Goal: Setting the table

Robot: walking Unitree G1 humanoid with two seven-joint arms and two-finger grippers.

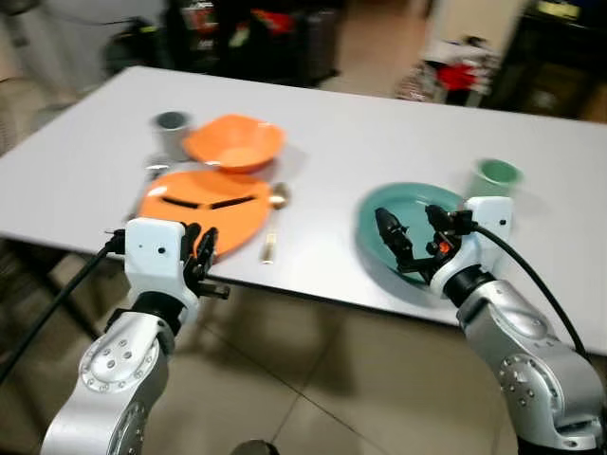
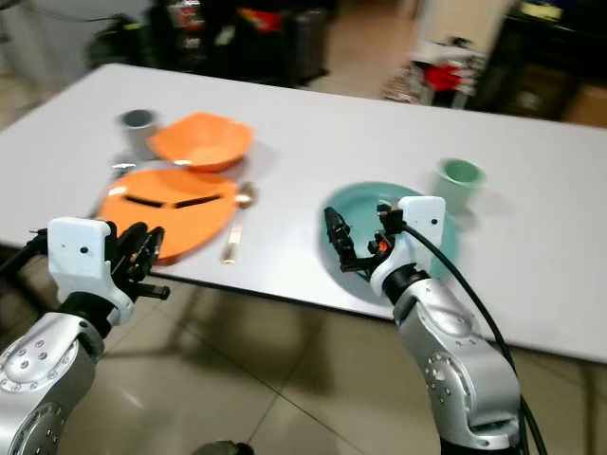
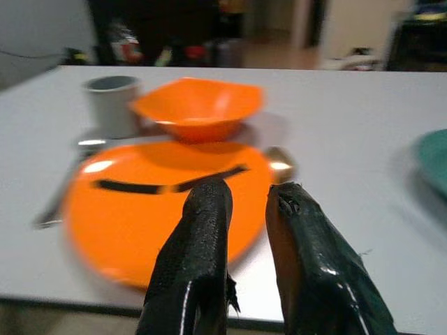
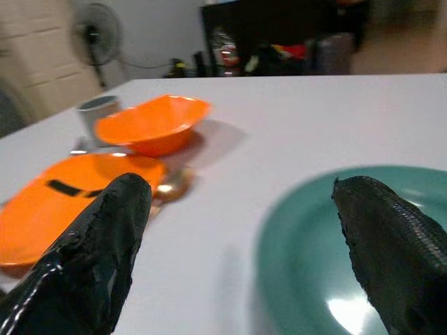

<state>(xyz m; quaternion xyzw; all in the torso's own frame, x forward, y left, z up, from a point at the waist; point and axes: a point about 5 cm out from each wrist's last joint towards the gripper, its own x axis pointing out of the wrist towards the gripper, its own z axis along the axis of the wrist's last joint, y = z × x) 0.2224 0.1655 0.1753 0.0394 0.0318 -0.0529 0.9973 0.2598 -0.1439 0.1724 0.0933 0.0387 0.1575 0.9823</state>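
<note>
Left eye view: teal plate (image 1: 398,204) round, glossy; right hand (image 1: 411,233) apart above it; left hand (image 1: 201,254) together.

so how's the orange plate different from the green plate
The orange plate lies on the robot's left side of the table, the green plate on its right. The orange plate has two dark strips lying across it; no such strips show on the green plate. The left hand sits at the orange plate's near rim, while the open right hand is over the green plate. Both are round and lie flat.
</note>
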